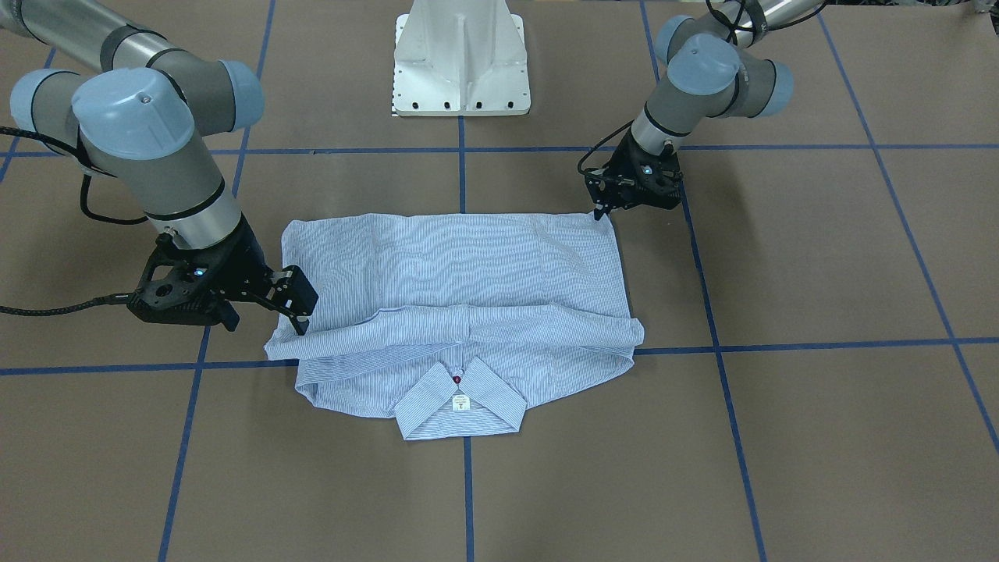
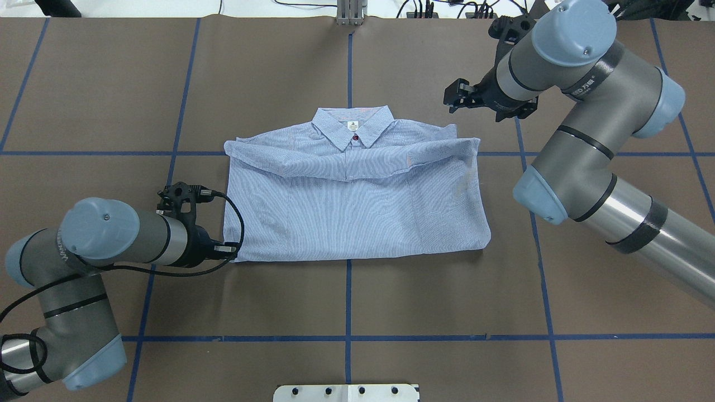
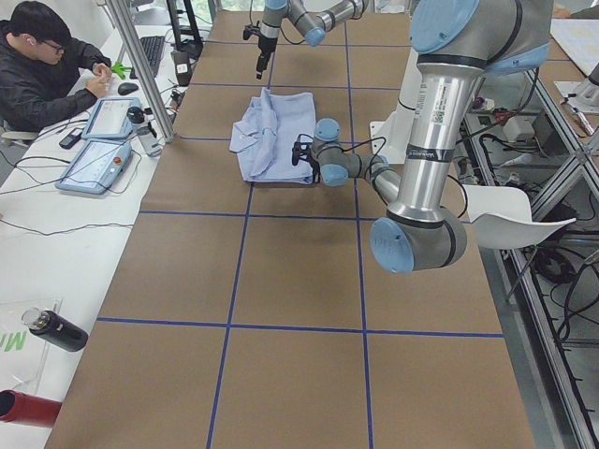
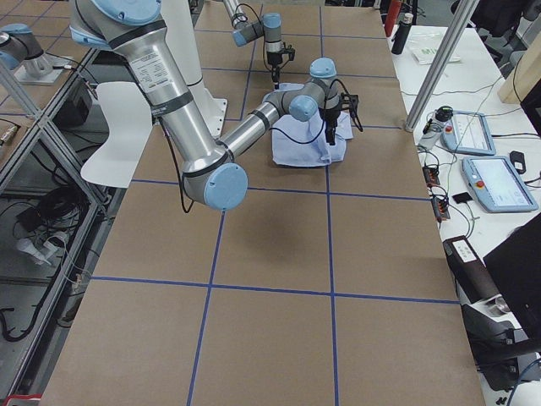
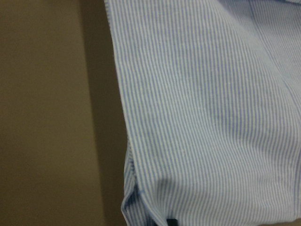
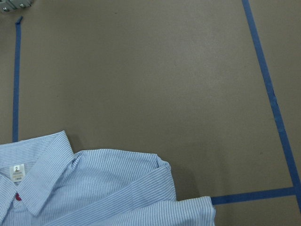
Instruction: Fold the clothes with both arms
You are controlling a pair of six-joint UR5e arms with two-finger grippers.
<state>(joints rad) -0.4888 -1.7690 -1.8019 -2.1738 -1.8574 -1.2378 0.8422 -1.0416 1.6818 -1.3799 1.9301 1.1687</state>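
Jaws of right gripper (image 2: 451, 94) were seen parted, clear of cloth; left gripper (image 1: 599, 211), at hem corner, could not be judged. Shirt (image 2: 357, 212) was found flat mid-table (image 2: 447, 290), sleeves folded across; body folds were judged outstanding.

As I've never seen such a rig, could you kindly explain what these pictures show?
A left arm and a right arm, both robotic, work at a brown table. Cameras look from overhead, from the front, from both table ends and from each wrist. A striped blue shirt lies flat, collar away from the robot, sleeves folded in across it. The left end effector sits at the shirt's near hem corner; whether it grips the cloth isn't clear. The right end effector hovers beyond the collar side, looks open and holds nothing. A person sits alongside.
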